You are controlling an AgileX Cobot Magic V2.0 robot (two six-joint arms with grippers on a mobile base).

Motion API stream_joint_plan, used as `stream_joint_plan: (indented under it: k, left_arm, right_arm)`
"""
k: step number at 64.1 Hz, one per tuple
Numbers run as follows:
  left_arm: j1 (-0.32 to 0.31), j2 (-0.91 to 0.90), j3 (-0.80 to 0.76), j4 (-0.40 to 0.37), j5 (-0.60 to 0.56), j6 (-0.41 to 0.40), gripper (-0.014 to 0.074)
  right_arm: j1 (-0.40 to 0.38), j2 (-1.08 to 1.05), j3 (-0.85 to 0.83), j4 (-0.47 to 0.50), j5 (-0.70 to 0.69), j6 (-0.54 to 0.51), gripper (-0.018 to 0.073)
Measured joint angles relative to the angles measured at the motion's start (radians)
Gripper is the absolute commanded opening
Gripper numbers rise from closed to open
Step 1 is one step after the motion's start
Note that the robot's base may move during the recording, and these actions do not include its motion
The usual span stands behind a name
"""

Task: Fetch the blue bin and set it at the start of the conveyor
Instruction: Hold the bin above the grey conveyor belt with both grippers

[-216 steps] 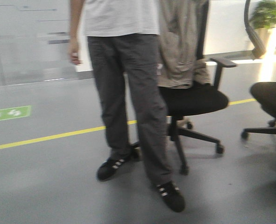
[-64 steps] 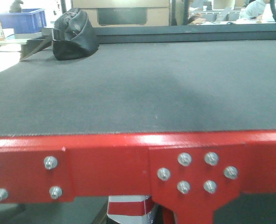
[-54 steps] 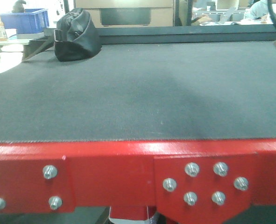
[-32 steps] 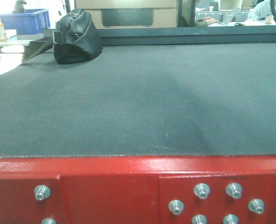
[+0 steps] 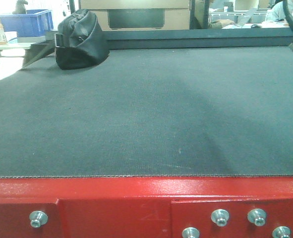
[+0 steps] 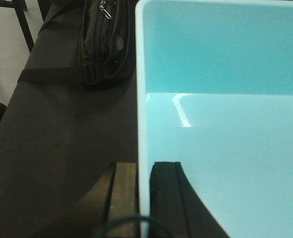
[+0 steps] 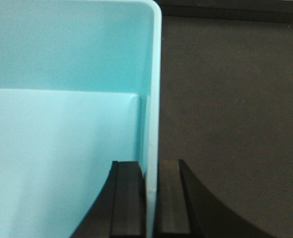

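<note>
Now the left gripper and right gripper each pinch a side wall of the blue bin, held over the conveyor start near a black bag, perhaps not yet resting, so lowering it level and letting go comes next.

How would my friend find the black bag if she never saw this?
Find the wide dark grey belt above the red frame. At its far left corner sits the black bag. It's the only lumpy, shiny thing lying on that flat belt.
</note>
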State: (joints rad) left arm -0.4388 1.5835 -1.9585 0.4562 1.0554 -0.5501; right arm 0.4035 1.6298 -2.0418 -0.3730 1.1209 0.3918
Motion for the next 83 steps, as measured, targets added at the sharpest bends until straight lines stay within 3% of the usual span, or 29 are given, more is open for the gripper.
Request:
stream_joint_plan:
  k: [83]
  left_arm:
    - [0.0, 0.0, 0.0, -0.006, 0.003, 0.0, -0.0111]
  right_arm:
    - [0.0, 0.0, 0.0, 0.009, 0.044, 0.0, -0.0154]
